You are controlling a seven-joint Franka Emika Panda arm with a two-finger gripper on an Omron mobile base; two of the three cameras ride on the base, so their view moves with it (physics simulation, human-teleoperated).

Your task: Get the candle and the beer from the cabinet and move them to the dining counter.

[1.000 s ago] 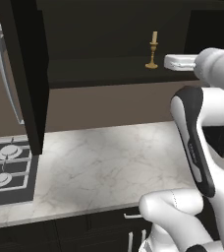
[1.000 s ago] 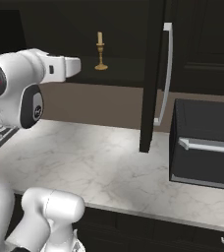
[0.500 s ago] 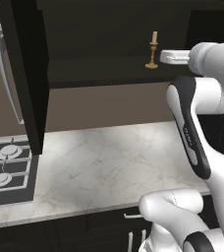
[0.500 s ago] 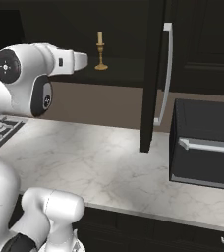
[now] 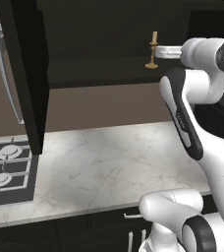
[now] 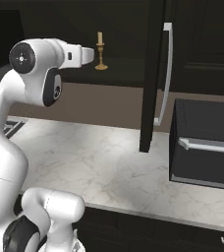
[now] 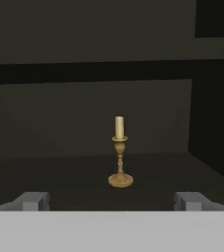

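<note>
The candle, a slim tan-gold candlestick, stands upright on the shelf of the open cabinet. In the hand view my gripper points straight at it, open, its two fingertips wide apart and short of the base. From the left base view the candle is just left of my hand; from the right base view the candle is just right of my hand. Nothing is between the fingers. The beer and the dining counter are out of view.
The cabinet doors hang open to either side, with long silver handles. Below lies a marble counter with a gas hob at its left. A dark box with a silver bar sits at the right.
The arm has stretched forward and up toward the cabinet shelf, bringing the hand close beside the candle. The gripper stays open.
</note>
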